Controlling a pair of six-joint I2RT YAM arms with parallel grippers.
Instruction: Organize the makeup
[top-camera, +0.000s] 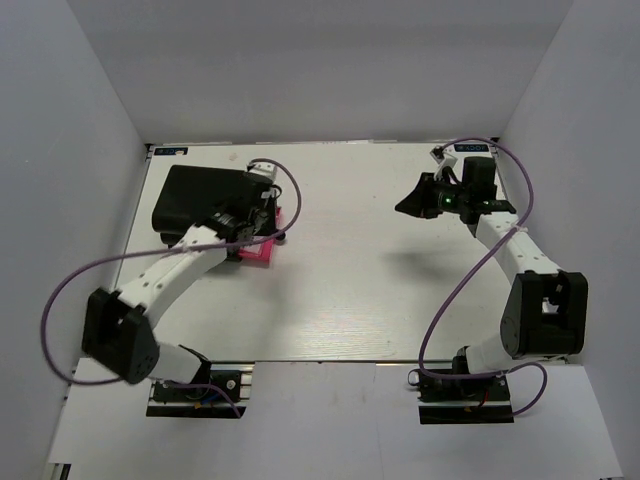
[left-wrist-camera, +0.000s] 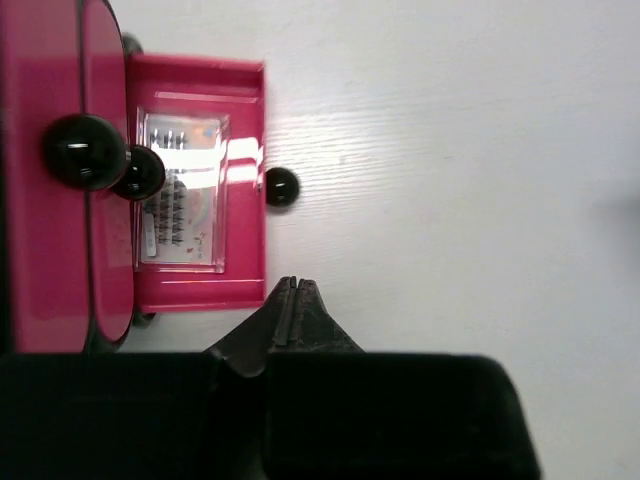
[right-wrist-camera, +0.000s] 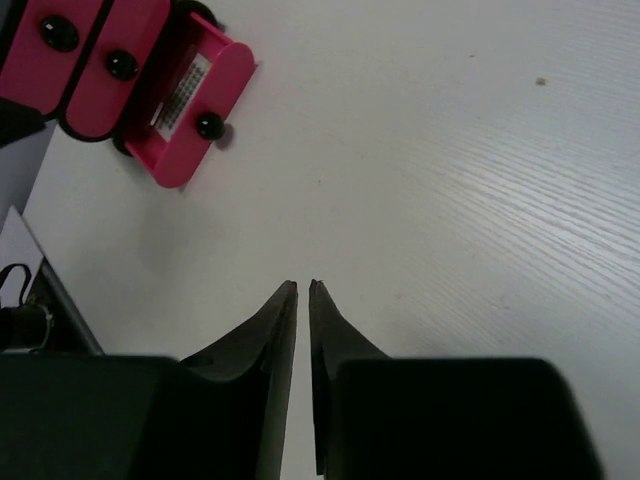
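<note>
The only makeup that shows is a flat white-pink packet (left-wrist-camera: 183, 195), lying in the pulled-out pink drawer (left-wrist-camera: 245, 180) of the big black-and-pink case (top-camera: 205, 195) at the back left. The drawer's black knob (left-wrist-camera: 281, 187) faces the table. My left gripper (left-wrist-camera: 293, 285) is shut with nothing in it, its tips just off the drawer's front corner; from above it (top-camera: 268, 228) sits over the drawer (top-camera: 257, 250). My right gripper (right-wrist-camera: 303, 285) hovers over bare table at the back right (top-camera: 402, 208), its jaws a narrow slit apart and holding nothing.
Two more pink drawer fronts (right-wrist-camera: 85, 50) with black knobs are closed beside the open drawer (right-wrist-camera: 190, 95). White walls enclose the table (top-camera: 350, 280) on the left, back and right.
</note>
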